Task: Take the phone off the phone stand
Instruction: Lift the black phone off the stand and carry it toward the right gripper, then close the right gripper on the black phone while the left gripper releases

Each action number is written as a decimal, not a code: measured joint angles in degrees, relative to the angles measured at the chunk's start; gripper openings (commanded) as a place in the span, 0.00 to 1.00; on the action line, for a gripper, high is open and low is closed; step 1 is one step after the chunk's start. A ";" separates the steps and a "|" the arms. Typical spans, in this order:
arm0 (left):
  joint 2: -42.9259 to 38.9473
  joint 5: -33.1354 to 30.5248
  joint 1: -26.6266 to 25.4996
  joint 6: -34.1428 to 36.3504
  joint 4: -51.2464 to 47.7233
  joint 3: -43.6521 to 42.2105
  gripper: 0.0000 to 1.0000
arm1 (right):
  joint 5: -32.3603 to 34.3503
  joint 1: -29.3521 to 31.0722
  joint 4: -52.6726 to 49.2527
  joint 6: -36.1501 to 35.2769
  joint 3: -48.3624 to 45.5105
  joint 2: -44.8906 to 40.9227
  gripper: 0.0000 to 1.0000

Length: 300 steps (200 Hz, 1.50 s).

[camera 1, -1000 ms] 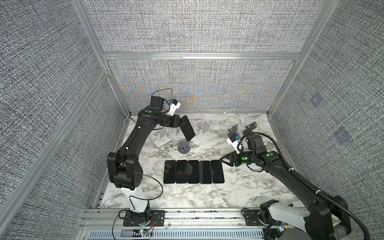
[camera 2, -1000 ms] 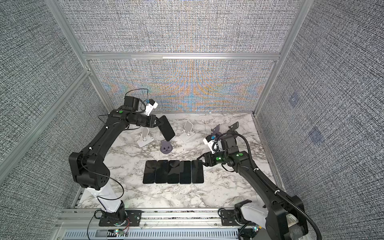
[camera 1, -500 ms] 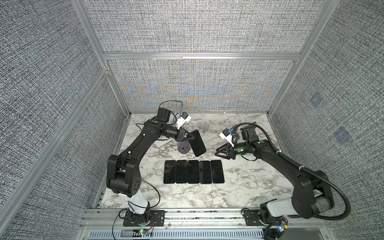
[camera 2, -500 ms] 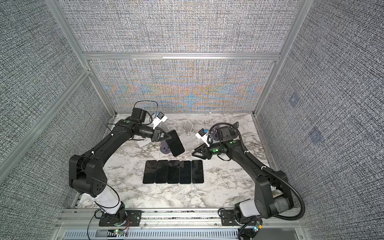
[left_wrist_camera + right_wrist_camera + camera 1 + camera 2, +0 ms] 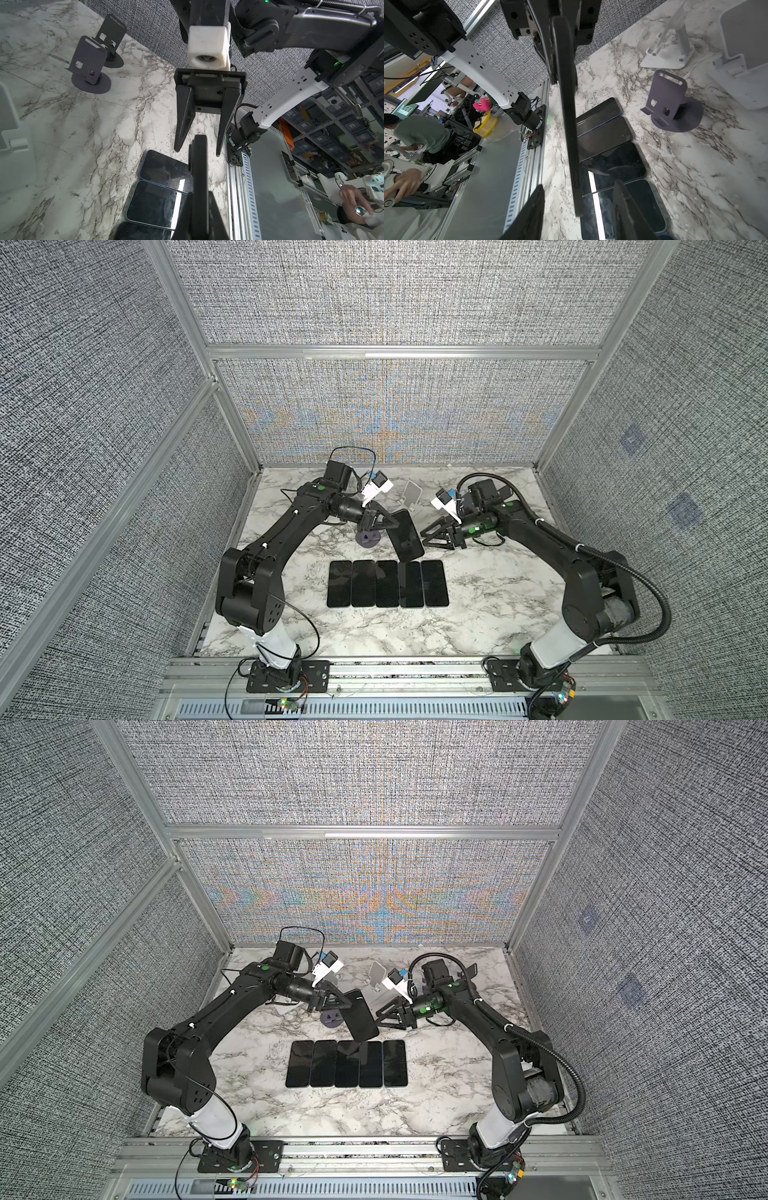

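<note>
Five glossy black slab phones (image 5: 386, 583) lie edge to edge on the veined marble desk (image 5: 498, 593). Above, the left gripper (image 5: 393, 524) clamps the slim phone (image 5: 406, 540), tilted; the right gripper (image 5: 423, 539) nears its free edge, parted, untouching. Behind sits the purple round-based phone stand (image 5: 368, 538).

place: robotics lab | evidence: aluminium-framed enclosure (image 5: 399, 352); storage shelving (image 5: 336, 124); person (image 5: 417, 133) at neighbouring rig

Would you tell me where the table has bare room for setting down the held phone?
Bare marble lies between the phone row and the right arm, and along the front rail. Crowded behind the row: purple stand, white stand.
</note>
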 measured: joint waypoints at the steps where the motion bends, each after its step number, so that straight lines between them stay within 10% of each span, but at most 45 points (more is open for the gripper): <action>1: 0.04 0.07 -0.04 0.07 0.00 -0.02 0.00 | -0.04 0.04 -0.02 -0.02 0.04 0.04 0.43; 187: 0.57 2.10 -2.03 -8.61 14.91 -6.36 0.00 | -2.84 4.37 5.86 4.13 2.36 5.44 0.00; 247: 0.22 1.44 -1.92 -9.73 18.05 -6.82 0.64 | -2.12 4.28 6.36 6.43 3.06 7.19 0.00; 300: 0.20 0.90 -2.01 -9.88 18.05 -6.56 0.76 | -1.66 2.75 6.91 8.96 2.95 7.21 0.00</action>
